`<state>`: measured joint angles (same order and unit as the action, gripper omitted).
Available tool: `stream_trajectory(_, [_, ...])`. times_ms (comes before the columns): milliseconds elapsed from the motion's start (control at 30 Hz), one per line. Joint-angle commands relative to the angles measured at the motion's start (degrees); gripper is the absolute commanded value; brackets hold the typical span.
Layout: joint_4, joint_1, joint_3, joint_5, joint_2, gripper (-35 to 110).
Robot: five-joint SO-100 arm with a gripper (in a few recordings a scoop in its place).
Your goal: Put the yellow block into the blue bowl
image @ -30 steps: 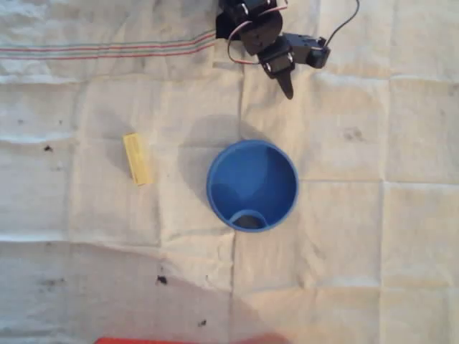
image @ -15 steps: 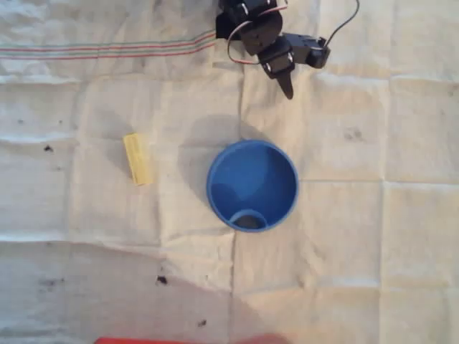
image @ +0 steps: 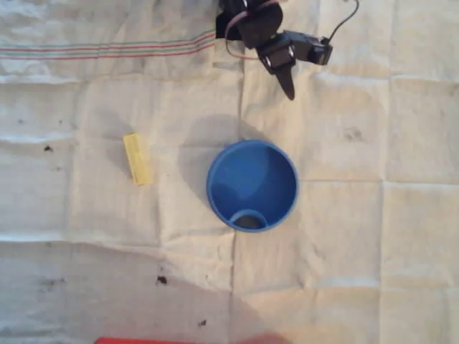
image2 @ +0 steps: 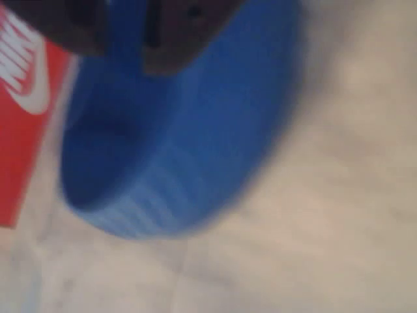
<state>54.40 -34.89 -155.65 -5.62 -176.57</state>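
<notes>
Lying flat on the creased white cloth (image: 107, 236) over the counter, the small pale-yellow rectangular block (image: 137, 158) was seen in the overhead view, well apart to the left of the round, deep blue plastic bowl (image: 252, 185). The black gripper (image: 286, 87) was held near the top edge, beyond the bowl; whether its jaws were together or apart could not be told. A red box (image2: 23, 111) was shown beside the bowl in the blurred wrist view.

Yellow block (image: 138, 158) left of blue bowl (image: 252, 185)
</notes>
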Motion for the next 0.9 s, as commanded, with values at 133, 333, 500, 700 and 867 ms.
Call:
stream_trajectory(133, [-0.53, 1.32, 28.65, -0.7, 32.61, 0])
stream_trajectory(333, [-0.44, 7.73, 50.54, -0.7, 56.87, 0])
stream_trajectory(500, [0.0, 15.29, 65.57, -0.35, 72.69, 0])
stream_trajectory(700, [7.12, 23.73, 78.93, -0.7, 85.78, 0])
stream_trajectory(867, [14.59, 28.39, 88.86, -0.7, 94.48, 0])
